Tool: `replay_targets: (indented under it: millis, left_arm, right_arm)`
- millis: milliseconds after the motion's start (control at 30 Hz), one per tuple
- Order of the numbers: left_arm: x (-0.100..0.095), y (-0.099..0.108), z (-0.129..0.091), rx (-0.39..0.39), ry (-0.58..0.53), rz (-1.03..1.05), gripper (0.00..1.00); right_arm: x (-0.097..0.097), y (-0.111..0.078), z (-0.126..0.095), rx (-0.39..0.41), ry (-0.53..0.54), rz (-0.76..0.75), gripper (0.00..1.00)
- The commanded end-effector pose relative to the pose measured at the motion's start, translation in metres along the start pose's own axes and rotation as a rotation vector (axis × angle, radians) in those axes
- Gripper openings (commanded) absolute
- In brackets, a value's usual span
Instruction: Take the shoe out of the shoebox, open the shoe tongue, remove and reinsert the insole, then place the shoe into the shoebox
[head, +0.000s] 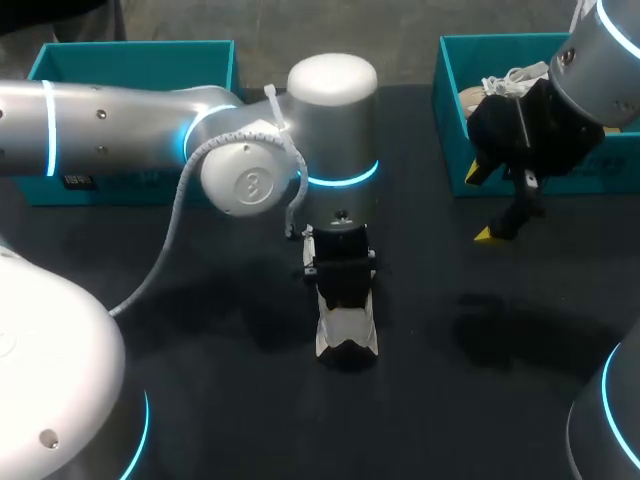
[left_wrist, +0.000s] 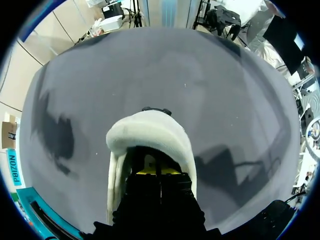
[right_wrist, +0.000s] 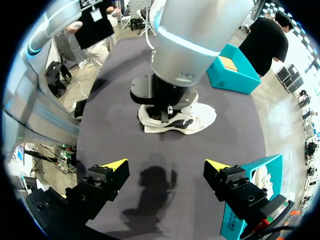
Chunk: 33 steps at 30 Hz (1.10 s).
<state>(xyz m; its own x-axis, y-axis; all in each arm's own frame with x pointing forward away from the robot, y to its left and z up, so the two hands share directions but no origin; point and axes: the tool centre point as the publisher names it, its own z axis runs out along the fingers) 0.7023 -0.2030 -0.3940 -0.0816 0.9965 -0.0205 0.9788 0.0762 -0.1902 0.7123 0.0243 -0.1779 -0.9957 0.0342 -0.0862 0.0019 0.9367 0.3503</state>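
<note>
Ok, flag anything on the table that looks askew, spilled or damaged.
Nothing stands out. The shoe sits upright on the table, the left gripper down in its opening. The right gripper hangs over the table, jaws open, near the right shoebox.

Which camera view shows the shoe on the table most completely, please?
The right wrist view: the whole shoe stands on its sole, seen from the side, with the left pincer down on it. The head view shows only one end of it below that pincer. The left wrist view shows just its padded rim, very close.
</note>
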Motion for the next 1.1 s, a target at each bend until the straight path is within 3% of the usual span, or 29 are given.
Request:
replay_targets:
  millis: [33,167,433,500,867,1100]
  left_arm:
    - [-0.009,0.001,0.015,-0.001,0.016,0.000,0.00]
    - [-0.010,0.000,0.014,-0.001,0.013,-0.004,0.00]
    - [-0.013,-0.005,-0.007,-0.042,-0.047,-0.005,0.00]
    - [-0.016,-0.006,-0.005,-0.080,-0.038,-0.002,0.00]
    - [-0.020,-0.006,0.024,-0.095,0.001,-0.026,0.00]
    - [-0.015,-0.009,0.006,-0.098,-0.027,-0.050,0.00]
  right_arm:
    - [0.000,0.001,0.001,0.003,0.000,0.002,1.00]
    - [0.000,0.001,0.001,0.003,0.000,0.002,1.00]
    - [0.000,0.001,0.001,0.003,0.000,0.002,1.00]
    - [0.000,0.001,0.001,0.003,0.000,0.002,1.00]
    - [0.000,0.001,0.001,0.003,0.000,0.002,1.00]
    - [0.000,0.001,0.001,0.003,0.000,0.002,1.00]
